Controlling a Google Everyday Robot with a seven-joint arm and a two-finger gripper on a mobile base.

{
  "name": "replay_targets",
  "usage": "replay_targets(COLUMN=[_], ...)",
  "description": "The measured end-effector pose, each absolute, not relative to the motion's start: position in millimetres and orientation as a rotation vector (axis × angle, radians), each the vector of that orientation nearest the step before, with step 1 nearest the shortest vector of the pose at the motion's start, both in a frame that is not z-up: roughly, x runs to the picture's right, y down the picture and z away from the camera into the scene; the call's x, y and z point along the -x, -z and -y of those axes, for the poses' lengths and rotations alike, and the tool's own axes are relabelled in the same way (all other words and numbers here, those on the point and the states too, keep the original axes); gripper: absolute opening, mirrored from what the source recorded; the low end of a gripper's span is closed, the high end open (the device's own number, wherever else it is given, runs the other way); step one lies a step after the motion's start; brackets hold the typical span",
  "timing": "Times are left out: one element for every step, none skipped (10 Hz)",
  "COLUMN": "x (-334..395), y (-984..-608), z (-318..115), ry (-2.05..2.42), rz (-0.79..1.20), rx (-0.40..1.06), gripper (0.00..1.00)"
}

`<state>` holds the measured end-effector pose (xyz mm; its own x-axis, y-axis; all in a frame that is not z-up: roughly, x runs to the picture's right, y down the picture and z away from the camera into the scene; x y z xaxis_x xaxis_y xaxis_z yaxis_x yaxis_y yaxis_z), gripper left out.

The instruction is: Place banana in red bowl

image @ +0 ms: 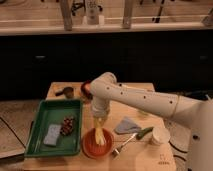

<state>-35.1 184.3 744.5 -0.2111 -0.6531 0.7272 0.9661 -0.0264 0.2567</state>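
Note:
The red bowl (96, 145) is a shallow orange-red bowl at the front of the wooden table, just right of the green tray. The pale yellow banana (98, 136) stands nearly upright in it, its lower end inside the bowl. My gripper (98, 123) hangs straight down from the white arm (135, 97) directly above the bowl, at the banana's upper end.
A green tray (50, 126) at the left holds a grey-blue sponge (52, 134) and a dark snack (67, 125). A darker red bowl (86, 88) and a dark scoop (65, 92) sit at the back. A grey cloth (126, 125), green vegetable (145, 132), fork (125, 144) and white cup (160, 135) lie right.

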Motion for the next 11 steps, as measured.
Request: replay_targets(x=[35.1, 35.2, 35.4, 35.9, 35.1, 34.6, 35.1, 35.5, 35.6, 35.7, 35.8], y=[-744.6, -745.1, -745.4, -745.7, -745.8, -745.7, -745.6, -745.5, -745.4, -745.4, -745.4], z=[-184.7, -185.4, -185.5, -186.1, -186.3, -186.2, -186.0, -185.8, -185.6, -185.6, -185.6], ry=[1.591, 1.59, 1.59, 1.59, 1.59, 1.592, 1.596, 1.601, 1.605, 1.605, 1.605], rz=[0.862, 0.864, 0.865, 0.866, 0.865, 0.865, 0.867, 0.869, 0.871, 0.871, 0.871], rx=[0.492, 0.493, 0.495, 0.495, 0.495, 0.494, 0.492, 0.489, 0.487, 0.487, 0.487], gripper=[0.8, 0.8, 0.8, 0.8, 0.8, 0.8, 0.8, 0.8, 0.8, 0.8, 0.8])
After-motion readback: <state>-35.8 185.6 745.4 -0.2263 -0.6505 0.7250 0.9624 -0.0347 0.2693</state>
